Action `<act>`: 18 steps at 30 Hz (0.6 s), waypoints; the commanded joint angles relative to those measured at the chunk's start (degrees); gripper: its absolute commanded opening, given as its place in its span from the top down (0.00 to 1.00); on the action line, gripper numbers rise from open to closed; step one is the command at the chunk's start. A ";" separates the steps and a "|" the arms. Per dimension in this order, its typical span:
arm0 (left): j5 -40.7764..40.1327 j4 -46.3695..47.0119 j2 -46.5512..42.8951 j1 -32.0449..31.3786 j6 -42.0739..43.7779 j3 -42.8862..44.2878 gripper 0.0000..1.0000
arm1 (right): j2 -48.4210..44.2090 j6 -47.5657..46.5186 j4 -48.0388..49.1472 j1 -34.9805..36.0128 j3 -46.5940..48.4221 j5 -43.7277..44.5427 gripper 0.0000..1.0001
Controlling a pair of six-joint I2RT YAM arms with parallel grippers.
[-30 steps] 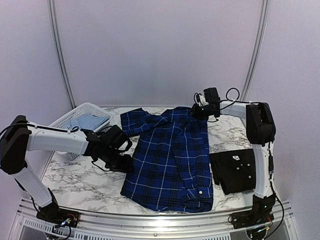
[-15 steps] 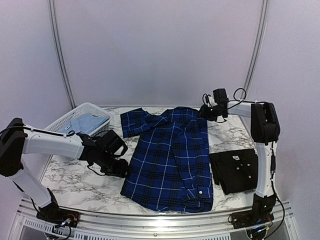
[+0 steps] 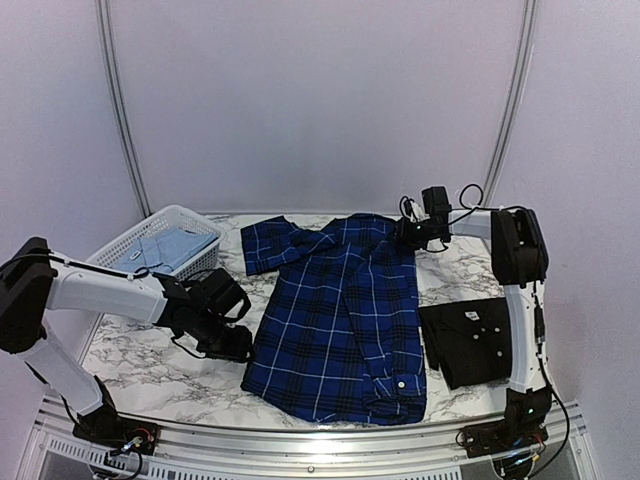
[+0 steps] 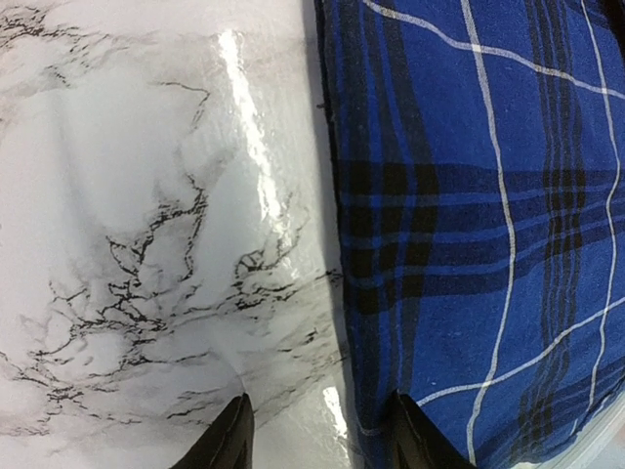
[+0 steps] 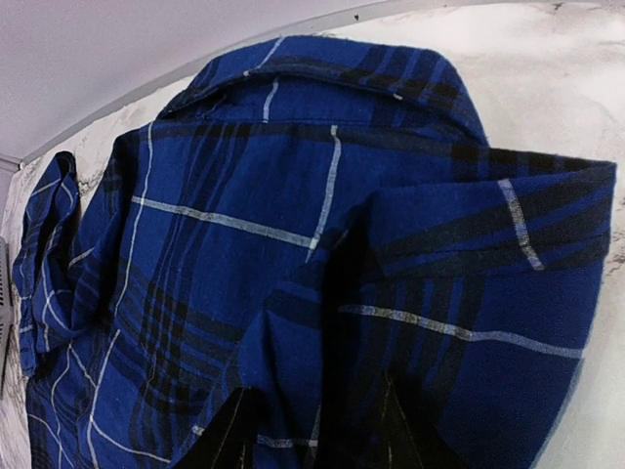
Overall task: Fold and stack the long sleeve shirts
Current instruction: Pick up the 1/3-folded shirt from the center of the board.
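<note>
The marble table (image 3: 150,365) carries everything. The plaid shirt (image 3: 340,320) lies spread across its middle, collar to the far side. It lies just as it did a second ago, so no fold has gone in over this stretch. One sleeve is bunched out at the far left, so we judge the folding only begun.

The black shirt (image 3: 470,340) sits folded near the right edge, apart from the plaid one, a start for the stack. The pale blue shirt (image 3: 175,245) waits in the white basket (image 3: 125,240) at the far left.

The left hand (image 4: 317,438) has slid toward us along the plaid shirt's left edge. Its fingers (image 4: 234,435) stand about half apart, one over bare marble and one over cloth, holding nothing.

The right hand (image 5: 311,430) has come down lower over the shoulder by the collar. Its fingers stand apart above the doubled cloth, gripping nothing that we can see.

We take this as both hands repositioning for a fresh grasp.
</note>
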 commanded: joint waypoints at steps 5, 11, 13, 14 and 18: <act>1.28 2.10 -1.60 0.26 -1.71 -2.22 0.50 | 1.82 1.56 3.52 -0.35 3.21 -3.37 0.65; 3.46 3.82 -1.94 0.09 -3.03 -3.74 0.50 | 2.48 3.49 6.29 -0.36 3.03 -5.61 0.69; 4.45 4.51 -2.08 0.04 -3.34 -4.38 0.51 | 2.69 3.99 6.99 -0.37 3.15 -6.03 0.73; 4.95 4.80 -2.17 -0.06 -3.66 -4.61 0.51 | 2.79 4.22 7.17 -0.44 3.36 -6.01 0.76; 6.57 6.22 -2.38 -0.57 -4.59 -5.59 0.54 | 2.72 4.65 7.50 -0.66 3.70 -5.59 0.86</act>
